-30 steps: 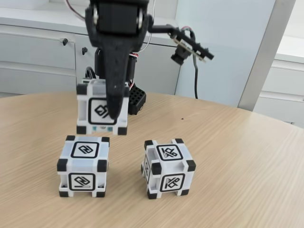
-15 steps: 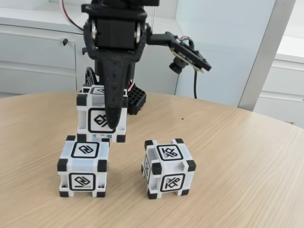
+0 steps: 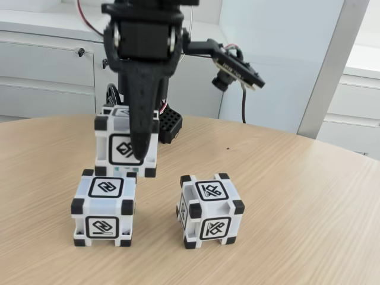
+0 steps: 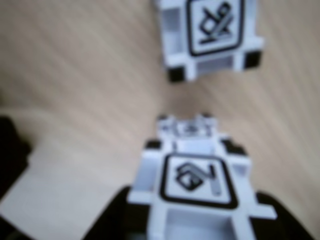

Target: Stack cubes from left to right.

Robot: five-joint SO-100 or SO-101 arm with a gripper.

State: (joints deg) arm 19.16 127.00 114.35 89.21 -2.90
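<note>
Fixed view: we see the gripper (image 3: 138, 155) clamped on the held cube (image 3: 126, 146), one finger (image 3: 141, 127) down its front face. It sits at approx 12 o'clock above the left cube (image 3: 103, 207), offset to the right; contact w/ its top we can't tell. Right cube (image 3: 210, 209) at 3 o'clock, apart, on table (image 3: 297, 208). Wrist view: held cube (image 4: 197, 182) blurred, right cube (image 4: 209, 35) at 12.

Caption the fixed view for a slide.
Tool lowers a gripped cube onto the left cube; a third cube stands apart on the wooden table.
</note>
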